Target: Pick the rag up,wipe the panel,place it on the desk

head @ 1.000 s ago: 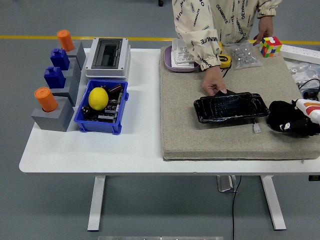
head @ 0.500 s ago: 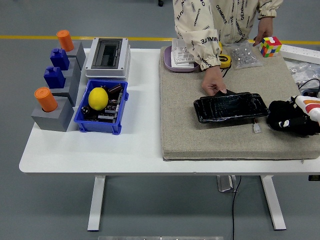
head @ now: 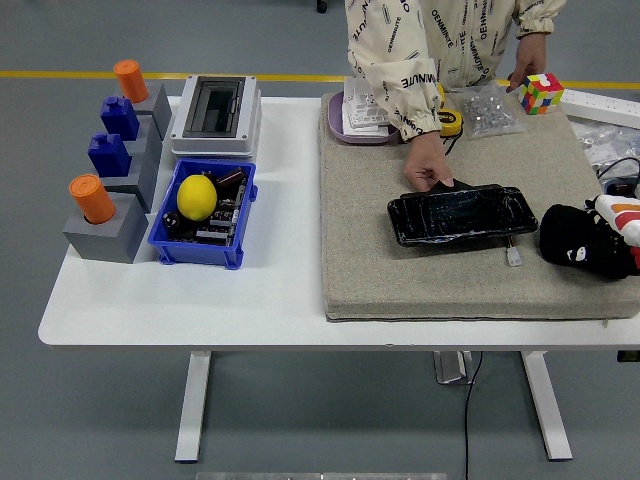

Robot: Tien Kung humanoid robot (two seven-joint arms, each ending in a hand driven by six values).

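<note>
Right hand (head: 588, 243) at the mat's right edge, grip unclear, just right of the black panel (head: 462, 214).

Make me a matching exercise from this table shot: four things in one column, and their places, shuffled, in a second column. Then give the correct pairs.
Things:
1. lemon
2. black panel
3. Rubik's cube
4. electrical box

Places:
A. at the table's far edge, under a person's hand
B. in the blue bin
C. on the white table, just behind the blue bin
D. on the beige mat, with a person's hand holding its far-left corner

Pairs: 1-B, 2-D, 3-A, 4-C
</note>
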